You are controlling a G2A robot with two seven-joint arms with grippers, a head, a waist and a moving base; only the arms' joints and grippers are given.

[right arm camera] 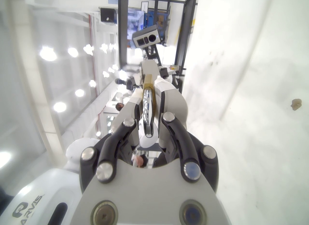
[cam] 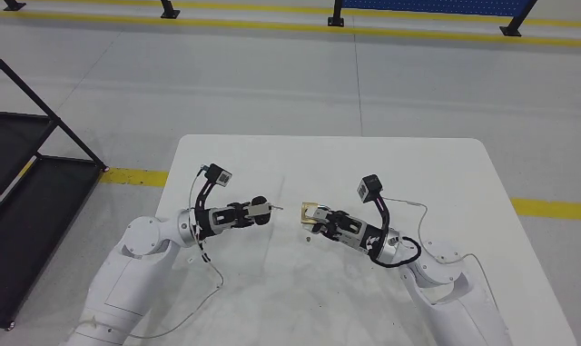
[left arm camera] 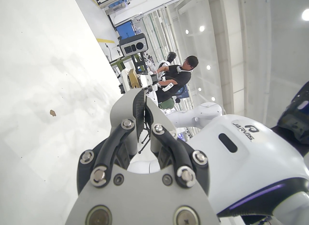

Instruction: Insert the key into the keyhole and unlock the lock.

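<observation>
— What does the lock (cam: pixel 308 212) look like, and where is it?

— It's a small padlock with a flat brass body and a shiny rounded steel loop (right arm camera: pixel 147 114). It is held up off the white table (cam: pixel 436 173) near its middle. The right claw (cam: pixel 320 219) is clamped on it, one grey finger on each flat side.

— And the key (cam: pixel 275 207)?

— It's a thin sliver of pale metal at the lock's 9 o'clock. Its tip points toward the lock and a small gap separates them. The left claw (cam: pixel 266 209) pinches it, with ribbed black pads (left arm camera: pixel 138 107) pressed together on it.

— What are the surfaces like?

— The tabletop is smooth and matte, with rounded corners. A small brown crumb (cam: pixel 309 236) lies on it at the lock's 6 o'clock, just beside it.

— How much room is there to move?

— The far edge at 12 o'clock is well apart from both claws. So are the side edges at 3 and 9 o'clock.
</observation>
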